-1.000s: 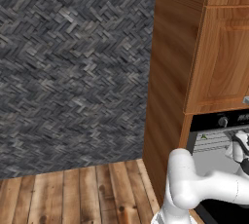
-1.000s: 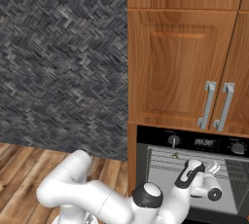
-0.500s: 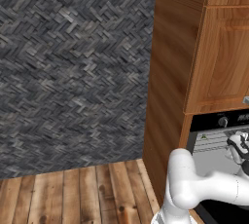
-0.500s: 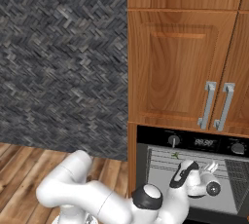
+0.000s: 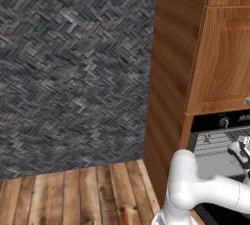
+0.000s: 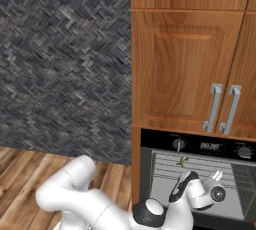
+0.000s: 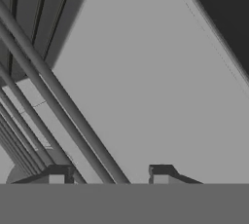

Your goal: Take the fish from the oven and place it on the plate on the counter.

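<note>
From your left base view, you see a rough grey herringbone stone wall (image 5: pixel 73 67) above a plank wood floor (image 5: pixel 83 194), and beside it a tall cabinet (image 5: pixel 195 48) of warm, glossy wood. Below the cabinet sits the black oven (image 5: pixel 215 121), a round knob on its top panel. The fish (image 5: pixel 207 140), a small slim greenish shape, lies on the silver wire rack (image 5: pixel 219 143) near the oven's left wall. The smooth white arm (image 5: pixel 195 190) curves in from the lower right, and the gripper (image 5: pixel 242 149) is at the oven mouth, to the right of the fish and apart from it.

From your right base view, panelled cabinet doors with brushed metal bar handles (image 6: pixel 223 109) hang above the oven, whose panel carries knobs and a small display. The fish (image 6: pixel 182 162) rests on the upper rack, and the gripper (image 6: pixel 216 176) hovers lower and to its right.

In your hand view, thin round rack bars (image 7: pixel 53 96) run diagonally across a flat pale grey surface. The two dark fingertips (image 7: pixel 160 173) stand apart with rack bars visible between them, so the gripper is released.
</note>
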Available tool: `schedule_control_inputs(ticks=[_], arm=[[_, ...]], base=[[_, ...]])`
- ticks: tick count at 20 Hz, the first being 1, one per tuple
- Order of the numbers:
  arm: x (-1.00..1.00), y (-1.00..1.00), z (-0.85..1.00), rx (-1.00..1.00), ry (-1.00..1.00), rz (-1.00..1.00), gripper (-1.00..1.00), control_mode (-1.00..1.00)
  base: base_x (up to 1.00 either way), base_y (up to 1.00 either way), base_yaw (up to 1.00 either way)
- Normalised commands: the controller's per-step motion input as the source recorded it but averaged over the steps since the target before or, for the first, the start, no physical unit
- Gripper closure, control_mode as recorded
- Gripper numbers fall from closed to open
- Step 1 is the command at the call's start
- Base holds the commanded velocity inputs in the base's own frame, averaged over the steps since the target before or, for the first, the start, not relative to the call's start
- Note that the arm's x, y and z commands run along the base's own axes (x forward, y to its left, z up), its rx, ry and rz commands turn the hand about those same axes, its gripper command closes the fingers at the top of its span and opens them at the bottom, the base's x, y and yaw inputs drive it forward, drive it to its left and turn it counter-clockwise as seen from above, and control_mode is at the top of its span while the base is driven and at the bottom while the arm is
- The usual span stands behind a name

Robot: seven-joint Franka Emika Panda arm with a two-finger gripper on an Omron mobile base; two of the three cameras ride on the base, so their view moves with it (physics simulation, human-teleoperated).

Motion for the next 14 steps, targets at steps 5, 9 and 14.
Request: schedule_control_inputs(ticks=[5, 9, 14], arm=[[-0.85, -0.11, -0.47, 0.0, 0.09, 0.0, 1.0, -1.0], [-1.0, -0.18, -0.58, 0.01, 0.09, 0.0, 1.0, -1.0], [-1.0, -0.21, -0.6, 0.02, 0.09, 0.0, 1.0, -1.0]], base=[[0.0, 0.0, 0.0], [0.0, 0.0, 0.0], [0.0, 0.0, 0.0]])
